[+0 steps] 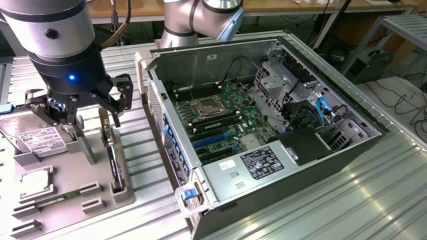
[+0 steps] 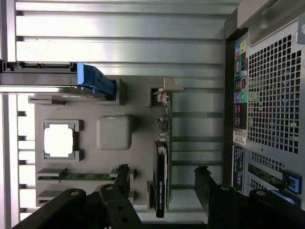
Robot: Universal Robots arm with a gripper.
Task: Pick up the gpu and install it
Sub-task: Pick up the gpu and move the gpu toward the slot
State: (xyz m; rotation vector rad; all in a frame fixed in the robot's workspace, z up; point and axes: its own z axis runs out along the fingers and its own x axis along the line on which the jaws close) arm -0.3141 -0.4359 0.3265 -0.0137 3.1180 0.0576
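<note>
A: Pincer (image 1: pixel 91 120)?
B: Spread wide, empty. The gpu (image 2: pixel 162 157) stood on edge in the grey fixture (image 1: pixel 63 177) directly below it, in line between its fingers, not gripped.
A: Further off?
B: Open computer case (image 1: pixel 313 197) beside it, motherboard (image 1: pixel 227 107) exposed.

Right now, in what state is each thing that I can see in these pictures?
Black end effector: open, above the card.
Black gpu card with silver bracket: upright on edge in the grey plastic tray, not gripped.
Silver hard drive with white label: in the tray, untouched.
Square silver processor chip: flat in its recess.
Narrow green memory stick: in its tray slot.
Grey metal computer case: side open, motherboard exposed.
</note>
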